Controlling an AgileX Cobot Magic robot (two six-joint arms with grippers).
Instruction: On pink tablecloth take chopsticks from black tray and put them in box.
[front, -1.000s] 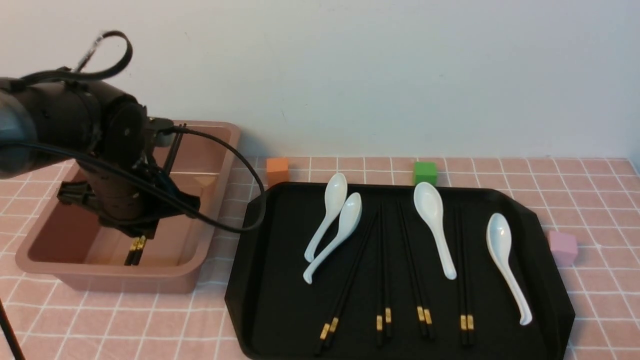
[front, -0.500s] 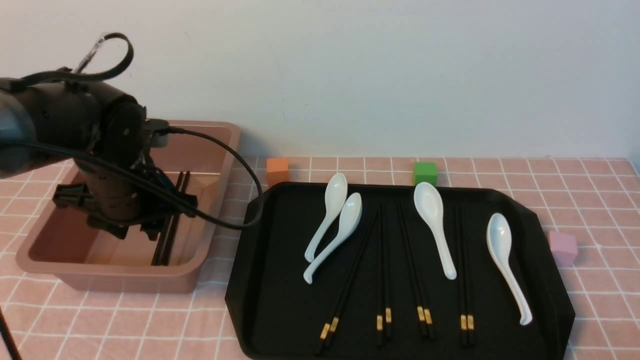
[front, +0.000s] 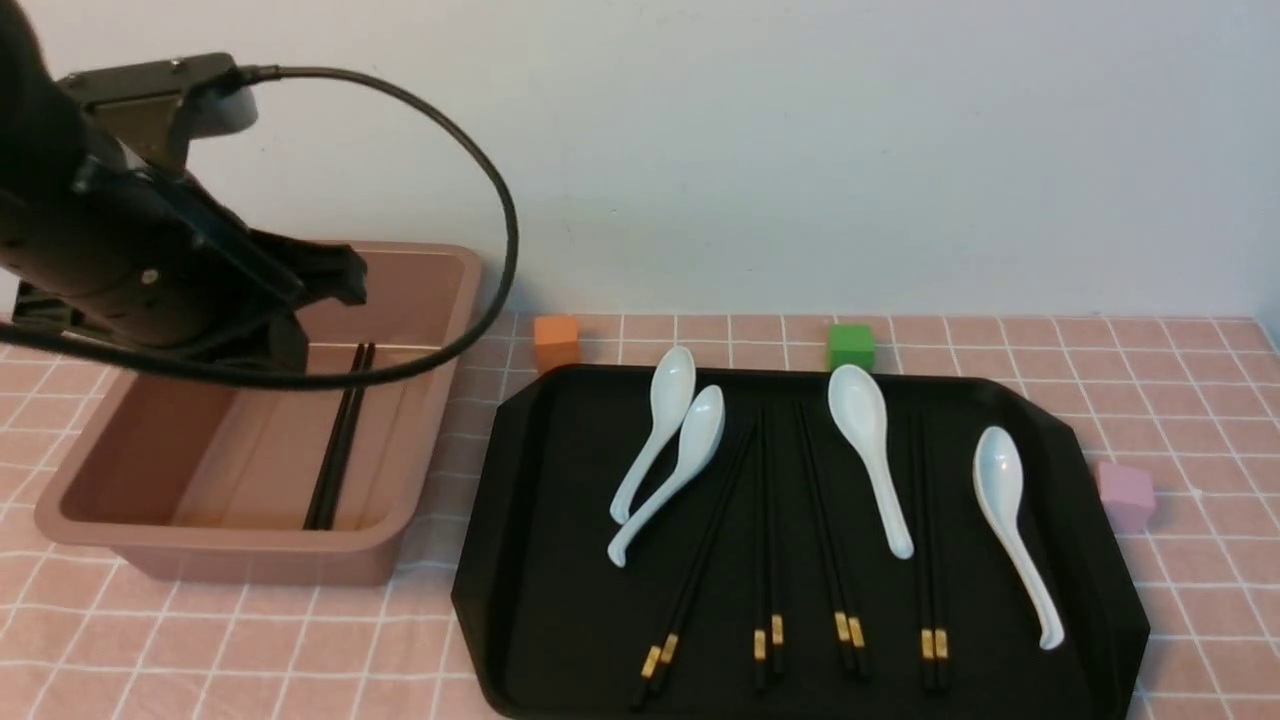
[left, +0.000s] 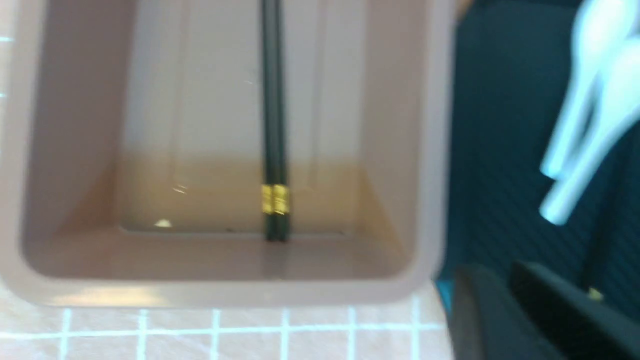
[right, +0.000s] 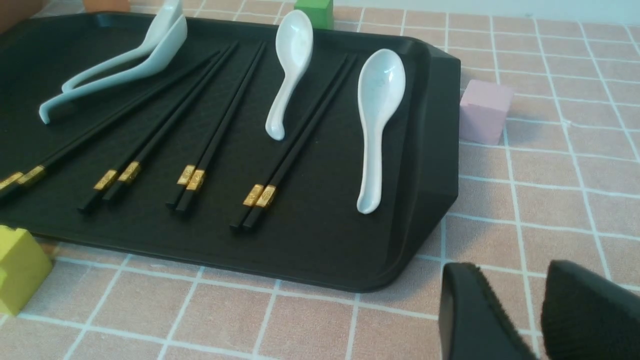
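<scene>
While one pair of chopsticks lies inside the box, four further pairs lie on the black tray right of it; left fingers (blurred) nearly closed, empty; right fingers apart, empty.

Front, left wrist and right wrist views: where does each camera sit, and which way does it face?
Front: between the arms, facing forward over the box and tray; left arm shows.
Left wrist: above the box, looking down at chopsticks inside; left gripper shows.
Right wrist: low over the tablecloth, facing the tray's spoons; right gripper shows.
Shared: all three see the tray and spoons.
</scene>
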